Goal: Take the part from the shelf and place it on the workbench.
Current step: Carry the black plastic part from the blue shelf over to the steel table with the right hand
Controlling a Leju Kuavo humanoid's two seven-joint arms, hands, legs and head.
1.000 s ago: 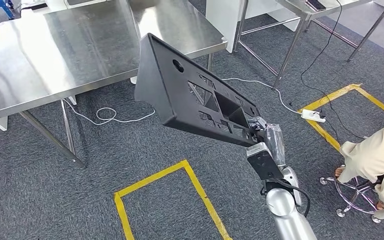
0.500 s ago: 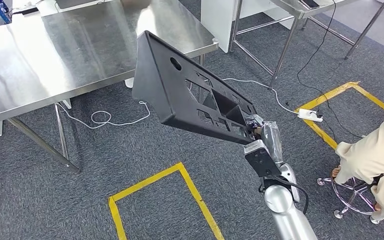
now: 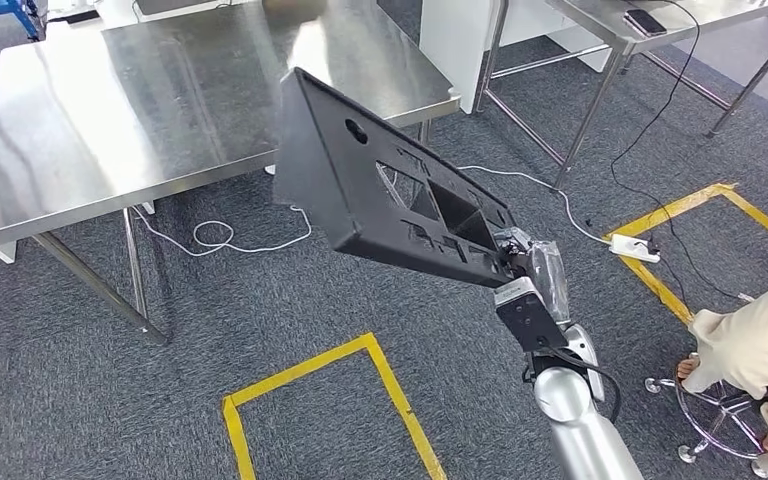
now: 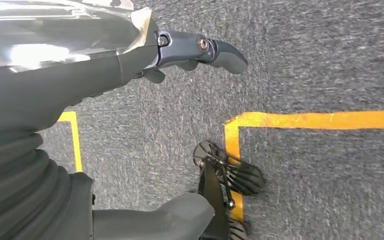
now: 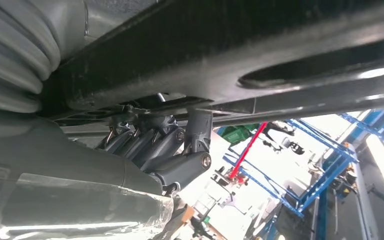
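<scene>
Head view looks down on grey carpet [image 3: 90, 400], the widest open ground, spreading below and right of the steel workbench [image 3: 160, 100], whose near edge runs along the upper left on thin legs. Black and long, the part [image 3: 390, 200] hangs in the air, its far end overlapping the workbench's near right corner, its near end grasped by the right hand [image 3: 520, 262] above bare carpet. Yellow floor tape [image 3: 380, 365] marks a box outline below the part; a second outline lies at right near a person [image 3: 760, 335] on a stool. A white cable [image 3: 210, 238] loops on the carpet under the workbench edge. Left wrist view shows the left hand [image 4: 190, 52] hanging over carpet, fingers open and extended, holding nothing
</scene>
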